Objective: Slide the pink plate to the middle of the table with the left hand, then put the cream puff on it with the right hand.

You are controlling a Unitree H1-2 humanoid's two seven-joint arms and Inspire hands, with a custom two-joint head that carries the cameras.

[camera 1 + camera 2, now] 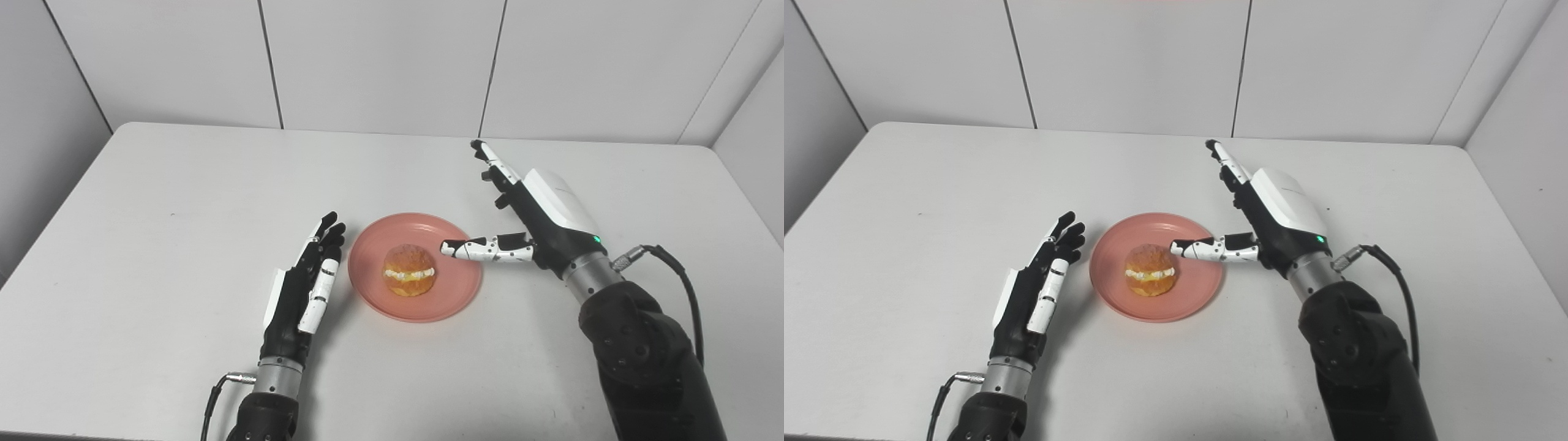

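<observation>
The pink plate [373, 245] lies near the middle of the white table [184, 184]. A golden cream puff [409, 271] with a cream seam sits on the plate. My left hand [303, 288] rests just left of the plate's rim, fingers straight and apart, holding nothing. My right hand [533, 214] hovers at the plate's right side, open; its thumb reaches over the rim toward the puff without touching it, and its fingers point away toward the back of the table.
Grey wall panels [380, 61] close off the back and both sides of the table. A black cable [680, 275] loops from my right wrist.
</observation>
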